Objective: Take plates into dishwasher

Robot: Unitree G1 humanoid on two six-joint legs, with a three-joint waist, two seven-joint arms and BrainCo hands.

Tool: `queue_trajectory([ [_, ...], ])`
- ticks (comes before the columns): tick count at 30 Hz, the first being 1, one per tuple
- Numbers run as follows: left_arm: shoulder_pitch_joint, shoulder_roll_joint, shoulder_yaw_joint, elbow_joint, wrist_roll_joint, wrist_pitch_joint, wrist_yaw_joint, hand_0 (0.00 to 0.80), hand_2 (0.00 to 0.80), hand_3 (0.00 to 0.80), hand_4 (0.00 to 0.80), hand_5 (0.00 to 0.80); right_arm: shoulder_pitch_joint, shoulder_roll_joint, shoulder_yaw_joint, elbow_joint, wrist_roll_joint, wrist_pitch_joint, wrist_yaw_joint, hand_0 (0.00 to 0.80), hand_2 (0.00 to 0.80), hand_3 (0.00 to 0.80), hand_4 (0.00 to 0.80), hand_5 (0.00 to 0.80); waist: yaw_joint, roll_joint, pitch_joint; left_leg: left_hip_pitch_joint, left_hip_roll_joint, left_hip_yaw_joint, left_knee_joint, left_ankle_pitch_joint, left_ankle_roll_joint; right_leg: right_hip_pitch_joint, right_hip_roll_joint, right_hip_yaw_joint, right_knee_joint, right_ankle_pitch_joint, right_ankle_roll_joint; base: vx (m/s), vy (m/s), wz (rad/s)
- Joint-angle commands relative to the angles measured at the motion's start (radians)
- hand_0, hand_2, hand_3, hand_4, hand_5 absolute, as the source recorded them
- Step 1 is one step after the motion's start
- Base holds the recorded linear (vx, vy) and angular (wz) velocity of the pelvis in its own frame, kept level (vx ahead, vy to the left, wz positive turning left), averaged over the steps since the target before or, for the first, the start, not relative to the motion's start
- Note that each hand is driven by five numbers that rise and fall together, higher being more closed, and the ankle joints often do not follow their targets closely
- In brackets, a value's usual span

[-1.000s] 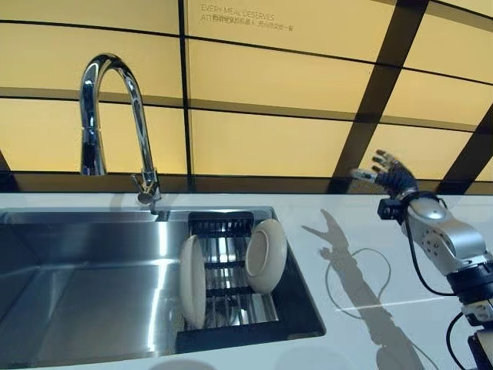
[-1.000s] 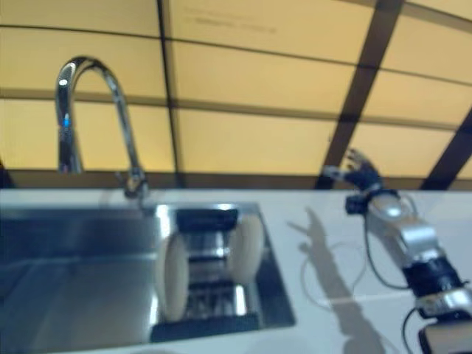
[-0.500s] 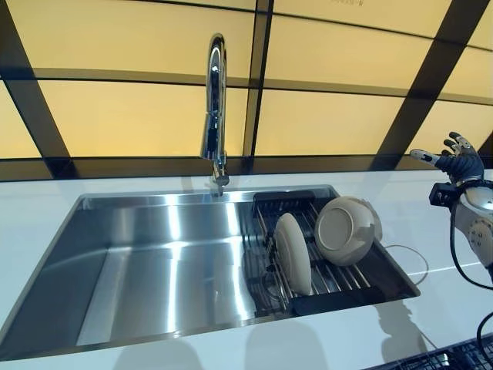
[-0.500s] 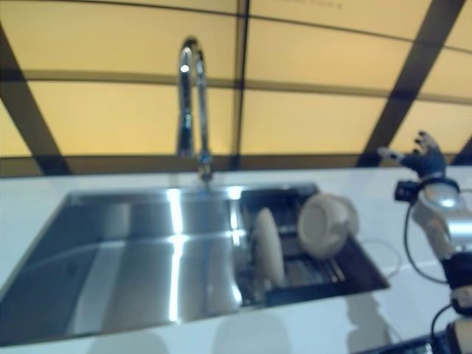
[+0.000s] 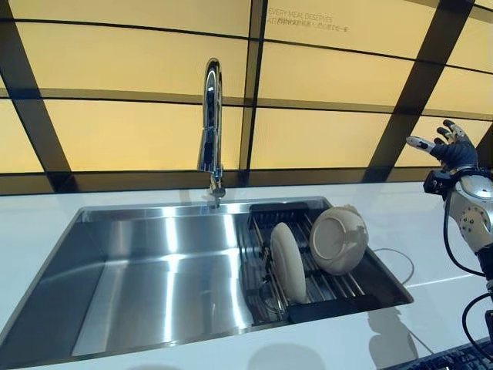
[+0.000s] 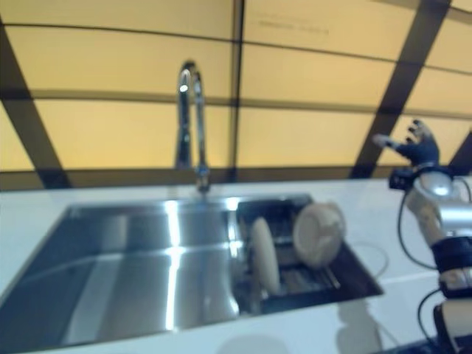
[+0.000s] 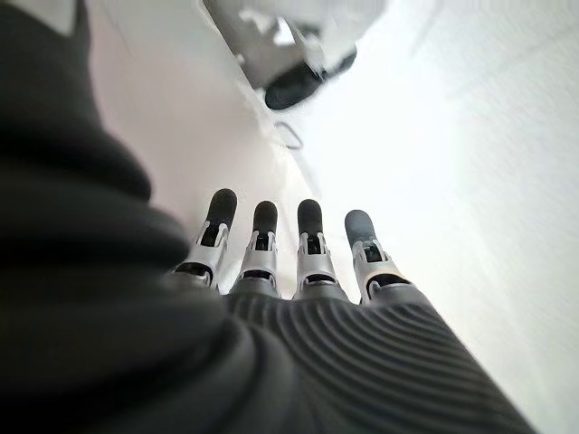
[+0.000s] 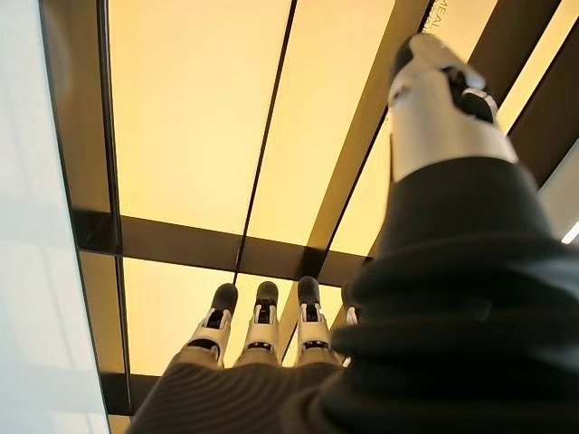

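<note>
dish rack (image 5: 323, 289) base partly hidden by plates (image 5: 286, 262), perhaps a bowl

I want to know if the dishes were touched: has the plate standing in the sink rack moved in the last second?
No. The plate stands on edge in the same slot of the rack, beside the bowl. Only the camera swung; the right hand is raised well clear.

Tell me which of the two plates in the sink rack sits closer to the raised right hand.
The tilted plate at the rack's right end; the other plate stands edge-on further from the right hand.
</note>
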Motion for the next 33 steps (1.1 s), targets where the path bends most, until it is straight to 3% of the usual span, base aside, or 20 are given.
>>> queue_trajectory([
  [1, -0.04, -0.002, -0.05, -0.005, -0.036, -0.049, 0.014, 0.0, 0.0, 0.0, 0.0, 0.0, -0.095, -0.014, 0.05, -0.006, 0.019, -0.014, 0.004, 0.0, 0.0, 0.0, 0.0, 0.0, 0.016, 0.016, -0.034, -0.005, -0.038, -0.049, -0.003, -0.078, 0.028, 0.032, 0.081, 0.02, 0.013, -0.08, 0.005, 0.008, -0.059, 0.0],
  [6, -0.044, -0.012, -0.051, -0.011, -0.035, -0.048, 0.027, 0.0, 0.0, 0.0, 0.0, 0.0, -0.068, 0.015, 0.046, -0.026, 0.031, 0.043, 0.034, 0.0, 0.0, 0.0, 0.0, 0.0, 0.014, 0.014, -0.034, -0.001, -0.034, -0.038, -0.003, -0.076, 0.024, 0.04, 0.09, 0.023, 0.005, -0.085, -0.004, -0.01, -0.043, 0.0],
  [12, -0.047, -0.015, -0.036, 0.002, -0.019, -0.033, 0.034, 0.0, 0.0, 0.0, 0.0, 0.0, 0.011, 0.088, 0.025, -0.089, 0.154, 0.131, 0.059, 0.0, 0.0, 0.0, 0.0, 0.0, 0.006, 0.012, -0.03, 0.008, -0.03, -0.033, -0.003, -0.072, 0.02, 0.053, 0.097, 0.024, 0.003, -0.091, -0.014, -0.002, -0.012, 0.0],
  [19, -0.044, -0.016, -0.02, 0.01, 0.002, -0.028, 0.033, 0.0, 0.0, 0.0, 0.0, 0.0, 0.106, 0.145, 0.02, -0.183, 0.152, 0.2, 0.095, 0.0, 0.0, 0.0, 0.0, 0.0, -0.004, 0.012, -0.027, 0.014, -0.028, -0.027, -0.003, -0.072, 0.018, 0.059, 0.1, 0.026, 0.003, -0.093, -0.015, 0.0, 0.0, 0.0],
  [33, -0.053, -0.026, -0.034, -0.008, -0.004, -0.024, 0.032, 0.0, 0.0, 0.0, 0.0, 0.0, 0.161, 0.191, 0.048, -0.238, 0.119, 0.255, 0.099, 0.0, 0.0, 0.0, 0.0, 0.0, -0.016, 0.012, -0.022, 0.015, -0.025, -0.011, -0.003, -0.072, 0.016, 0.063, 0.101, 0.023, -0.002, -0.093, -0.013, 0.0, 0.0, 0.0],
])
